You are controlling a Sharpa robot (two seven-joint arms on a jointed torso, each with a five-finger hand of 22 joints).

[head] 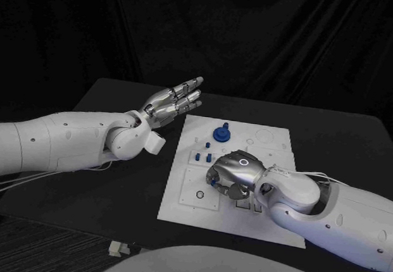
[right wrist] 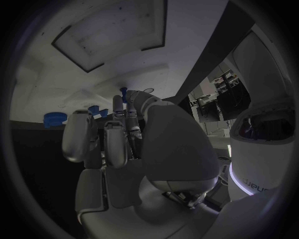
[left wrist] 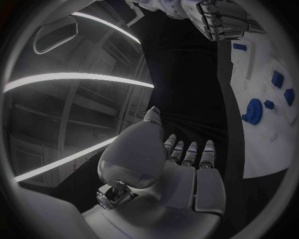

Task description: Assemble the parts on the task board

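Silver and idle, the left hand (head: 172,101) hovers off the board's left edge, above the black table (head: 92,185), fingers stretched out flat and apart with nothing in them; its wrist view shows the same bare palm (left wrist: 163,169). Just to its right lies the white task board (head: 279,137), flat in the middle of the table. On its far half stands a round blue part (head: 221,133) with a knob on top, and nearer the middle sit a few small blue parts (head: 203,157) in a row, close beside the other hand. From the left wrist the round part (left wrist: 252,110) looks like a toothed disc, the small ones (left wrist: 278,78) like short blocks.

These pieces look like hard moulded plastic: light, stiff, fairly slick, and unlikely to break, though a small one could easily skid or flick away if pinched off centre. I would take the round part by its raised knob or across its rim, and the blocks by their opposite flat sides with fingertips only.

Further right, the right hand (head: 234,176) hovers over the board's middle, fingers curled under. It grips a small blue part; its wrist view shows bent fingers (right wrist: 115,142) pointing towards the blue pieces.
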